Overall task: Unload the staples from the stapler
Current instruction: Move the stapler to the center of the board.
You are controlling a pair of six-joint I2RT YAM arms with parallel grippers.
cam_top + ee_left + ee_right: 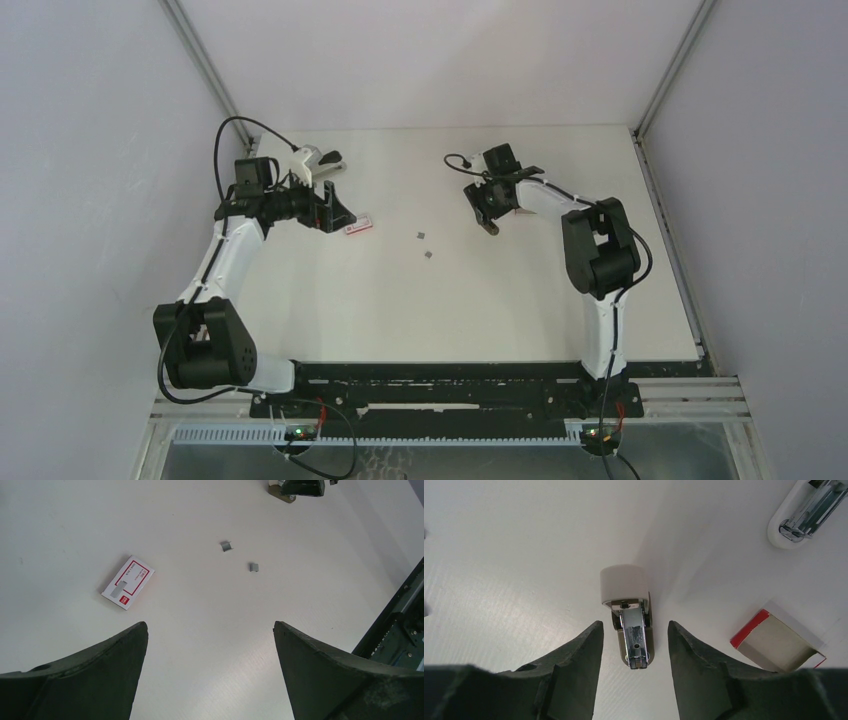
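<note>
The stapler (315, 163), white and silver with a black end, lies at the back left. Two short grey staple strips (421, 237) (428, 254) lie mid-table; the left wrist view shows them too (226, 546) (254, 567). My left gripper (338, 215) (210, 625) is open and empty above bare table. My right gripper (488, 215) (634, 623) is open, its fingers either side of a short piece with a white cap, shiny metal channel and tan base (624, 582), not touching it.
A small pink-and-white box (358, 227) (127, 582) lies just right of the left gripper. An open red-edged box (779, 642) sits right of the right fingers. White walls with metal corner posts (205, 70) close the back and sides.
</note>
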